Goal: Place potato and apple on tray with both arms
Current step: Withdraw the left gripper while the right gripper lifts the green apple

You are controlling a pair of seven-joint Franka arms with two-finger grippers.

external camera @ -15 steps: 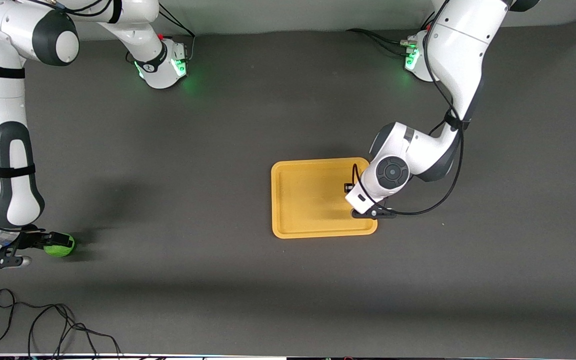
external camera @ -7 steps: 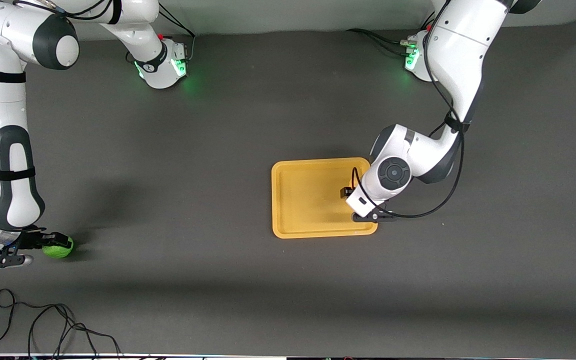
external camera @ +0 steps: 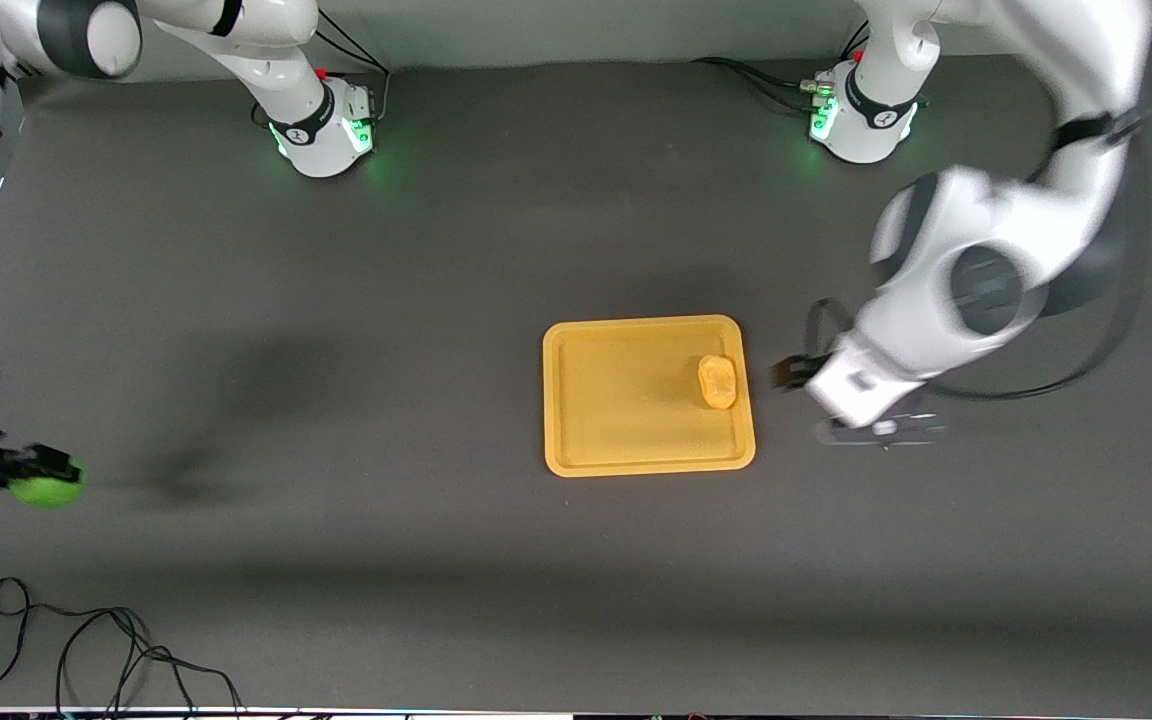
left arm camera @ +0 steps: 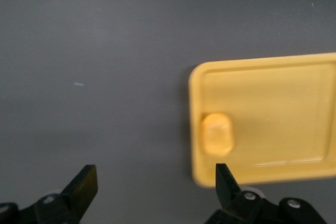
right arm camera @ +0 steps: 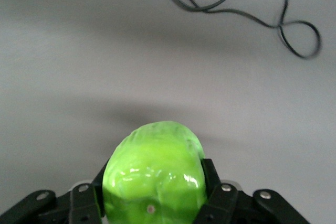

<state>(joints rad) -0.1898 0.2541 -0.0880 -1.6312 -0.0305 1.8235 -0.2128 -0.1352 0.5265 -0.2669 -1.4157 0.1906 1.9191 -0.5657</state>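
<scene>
With the potato [external camera: 717,382] already lying on the tray [external camera: 616,465] and my left gripper [left arm camera: 152,195] hanging wide open and empty over the table just beside it, only the apple [external camera: 48,489], clamped in my right gripper [right arm camera: 152,195] over the table edge at the right arm's end, remains to deliver.

Dark grey table [external camera: 436,300] carrying a tray and a cable.
The yellow-orange tray [external camera: 616,465] lies flat near the middle, toward the left arm's end; a loose black cable [external camera: 86,650] coils at the corner nearest the front camera, at the right arm's end.

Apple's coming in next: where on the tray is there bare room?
The tray is bare except the middle of its edge toward the left arm's end, where the potato lies. Left gripper hangs open beside that end; right gripper holds the apple.
</scene>
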